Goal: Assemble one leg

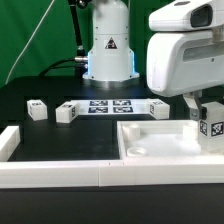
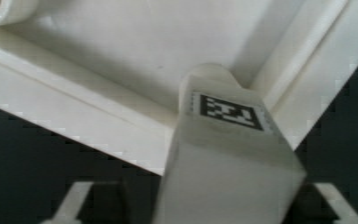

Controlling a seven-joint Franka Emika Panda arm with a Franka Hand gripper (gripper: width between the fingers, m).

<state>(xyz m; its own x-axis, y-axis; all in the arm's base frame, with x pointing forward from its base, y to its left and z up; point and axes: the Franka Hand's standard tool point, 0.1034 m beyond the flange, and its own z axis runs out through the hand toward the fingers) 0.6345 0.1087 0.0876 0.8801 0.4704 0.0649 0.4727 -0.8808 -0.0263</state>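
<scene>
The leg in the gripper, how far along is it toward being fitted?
Done: one leg is between the gripper's fingers. In hand: it is by a corner of the white tray piece, the gripper closing on it; whether it touches the tray piece, I cannot tell. Left: seating it; other legs lie loose.

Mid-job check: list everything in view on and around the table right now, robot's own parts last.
leg in the gripper: one, white with a black-and-white tag, between the fingers by the tray-like piece's edge at the exterior view's right.
loose legs: three, white, on the table; two to the exterior view's left of the marker board, one just to its right.
tray-like piece: one, white, raised rim, front right.
marker board: one, white with black tags, flat at centre.
border wall: one, white, along the front and left.
table: one, black.
backdrop: green, behind.
arm base: one, white, at the back.
gripper: one, white, half open around the leg, closing.
</scene>
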